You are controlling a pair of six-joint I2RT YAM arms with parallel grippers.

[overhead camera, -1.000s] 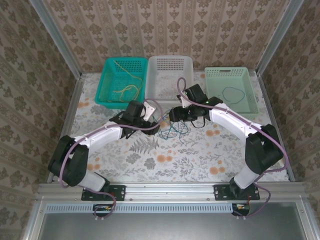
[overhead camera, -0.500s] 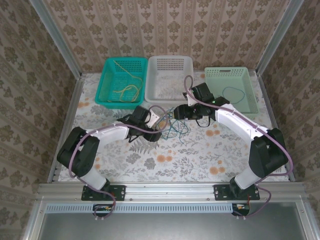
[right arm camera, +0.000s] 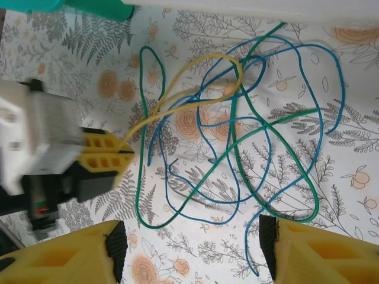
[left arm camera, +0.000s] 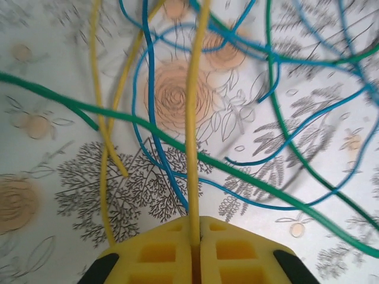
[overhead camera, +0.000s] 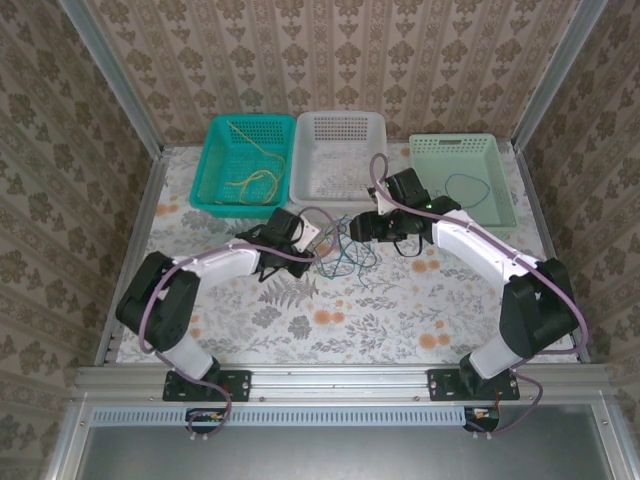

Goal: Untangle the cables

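Strands lost to edges, blur and distance

In the left wrist view the yellow cable (left arm camera: 190, 118) was hidden inside the closed seam of the left gripper (left arm camera: 195, 228), itself cropped at six o'clock. The green cable (left arm camera: 237, 174) and blue cables (left arm camera: 151, 89) ran out at twelve and three o'clock, soft with blur. In the right wrist view the left gripper's body was a smear at nine o'clock, the fingers (right arm camera: 320, 254) of the right gripper (right arm camera: 190, 228) were cut at six, and the teal basket (right arm camera: 71, 5) and white basket (right arm camera: 249, 3) at twelve. From above, the tangle (overhead camera: 345, 255) was too small to separate.
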